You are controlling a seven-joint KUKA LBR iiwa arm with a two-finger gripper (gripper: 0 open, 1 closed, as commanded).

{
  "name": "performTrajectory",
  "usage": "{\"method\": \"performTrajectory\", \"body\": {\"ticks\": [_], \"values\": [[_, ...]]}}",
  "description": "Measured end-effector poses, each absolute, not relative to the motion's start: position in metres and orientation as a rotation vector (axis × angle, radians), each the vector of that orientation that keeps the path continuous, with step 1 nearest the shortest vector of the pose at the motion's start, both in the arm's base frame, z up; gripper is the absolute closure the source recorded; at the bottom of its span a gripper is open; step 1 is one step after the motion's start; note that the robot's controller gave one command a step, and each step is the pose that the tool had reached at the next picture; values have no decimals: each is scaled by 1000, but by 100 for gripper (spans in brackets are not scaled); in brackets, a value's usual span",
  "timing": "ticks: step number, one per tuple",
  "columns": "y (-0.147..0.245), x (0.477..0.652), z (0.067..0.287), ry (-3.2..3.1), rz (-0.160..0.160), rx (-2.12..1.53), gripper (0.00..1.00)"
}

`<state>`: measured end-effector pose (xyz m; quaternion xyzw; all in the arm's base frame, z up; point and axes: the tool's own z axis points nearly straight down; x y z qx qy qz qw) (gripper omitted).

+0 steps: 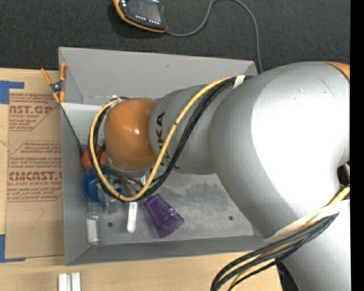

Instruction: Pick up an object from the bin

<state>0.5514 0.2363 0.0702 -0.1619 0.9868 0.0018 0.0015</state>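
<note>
A translucent purple plastic cup [162,215] lies on its side near the front wall of the grey metal bin [170,71]. Just left of it rests a slim white tube [132,217], and farther left a small clear vial [92,228] sits in the front corner. Behind the vial is a round, translucent blue piece [91,187], with a small orange item [85,159] by the left wall, partly hidden. Beyond the bin, a black-and-orange device [141,14] and its grey cable [256,42] lie on dark flooring [296,34].
</note>
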Motion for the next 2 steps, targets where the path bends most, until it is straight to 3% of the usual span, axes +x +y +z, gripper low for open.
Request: {"method": "performTrajectory", "body": {"ticks": [1, 2], "values": [[236, 551, 73, 3099, 6, -508, 100], [235, 548, 96, 3108, 2, -510, 100]]}}
